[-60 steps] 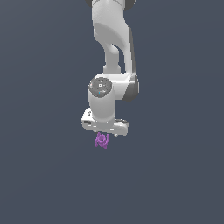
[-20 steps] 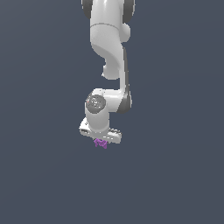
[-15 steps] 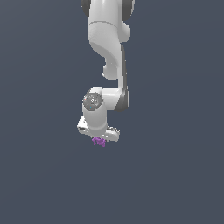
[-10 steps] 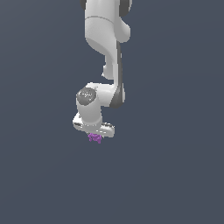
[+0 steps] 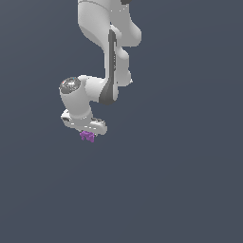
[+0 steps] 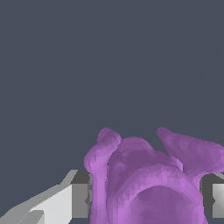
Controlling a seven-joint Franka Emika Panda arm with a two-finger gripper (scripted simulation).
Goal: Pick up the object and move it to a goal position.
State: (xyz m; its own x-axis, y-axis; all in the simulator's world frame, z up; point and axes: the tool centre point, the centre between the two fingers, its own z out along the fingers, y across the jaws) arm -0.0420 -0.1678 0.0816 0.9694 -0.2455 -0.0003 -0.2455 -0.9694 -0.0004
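The object (image 5: 87,136) is a small bright purple knobbly piece, hanging just under the white arm's hand in the exterior view. My gripper (image 5: 87,135) is shut on it. In the wrist view the object (image 6: 148,179) fills the space between the two fingers (image 6: 81,200), which press on it from both sides; its rounded lobes and one pointed protrusion stick out past the fingertips. Arm and object are held in the air against a plain dark grey backdrop. No goal marker shows in either view.
The arm has carried the object steadily toward the exterior view's left and a little upward. The fingers have closed on the purple piece.
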